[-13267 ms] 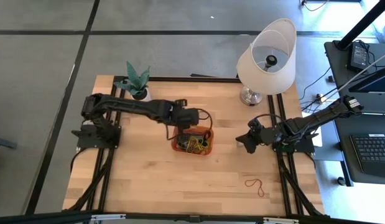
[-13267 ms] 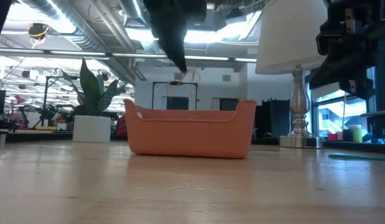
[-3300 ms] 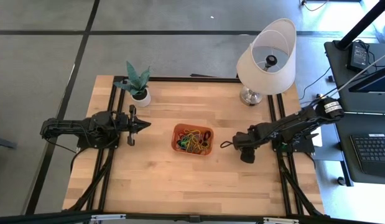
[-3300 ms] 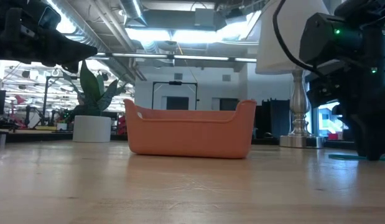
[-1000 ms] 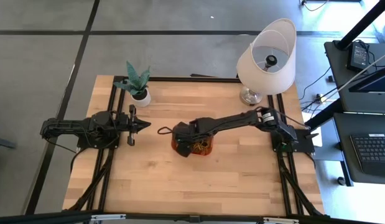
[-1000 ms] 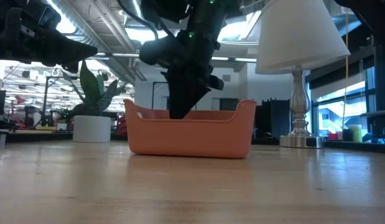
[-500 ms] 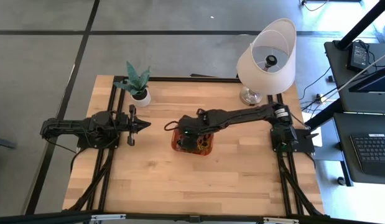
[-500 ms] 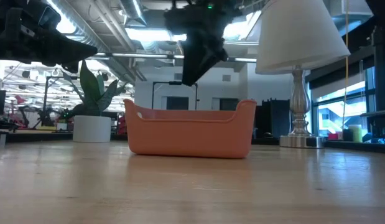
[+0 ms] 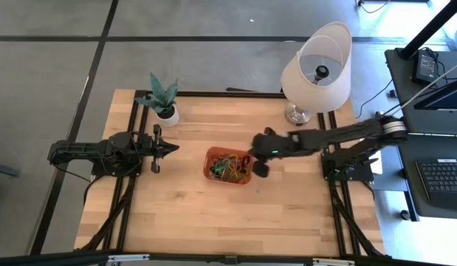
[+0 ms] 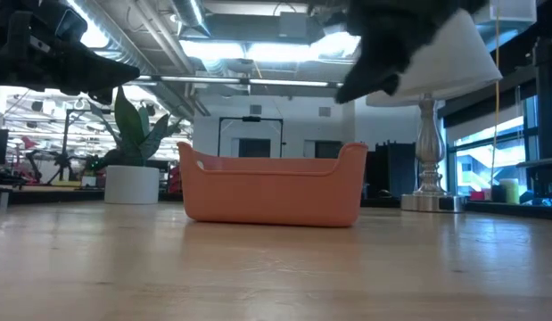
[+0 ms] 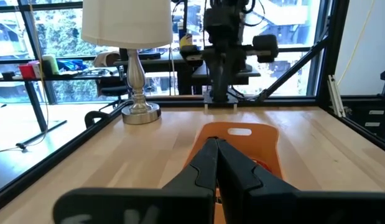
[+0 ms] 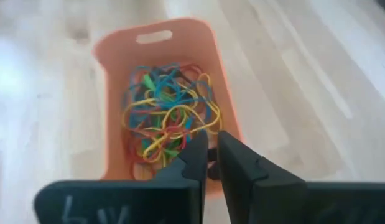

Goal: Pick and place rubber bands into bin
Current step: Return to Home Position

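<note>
- Orange bin [image 9: 207,167] sits mid-table, holding a multicoloured tangle of rubber bands [image 9: 228,168].
- Right gripper [image 12: 209,142] hovers over the bin's right end, fingers nearly together, empty.
- Left gripper [image 9: 173,148] waits left of the bin, well apart, fingers pressed together.

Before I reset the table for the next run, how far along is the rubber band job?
Nearly done. The coloured elastic rubber bands lie in the shallow orange plastic bin; the high view shows none loose on the wooden table. The right end effector hovers above the bin's edge, shut and empty; the left end effector sits shut at the table's left. Remaining: parking the right arm.
</note>
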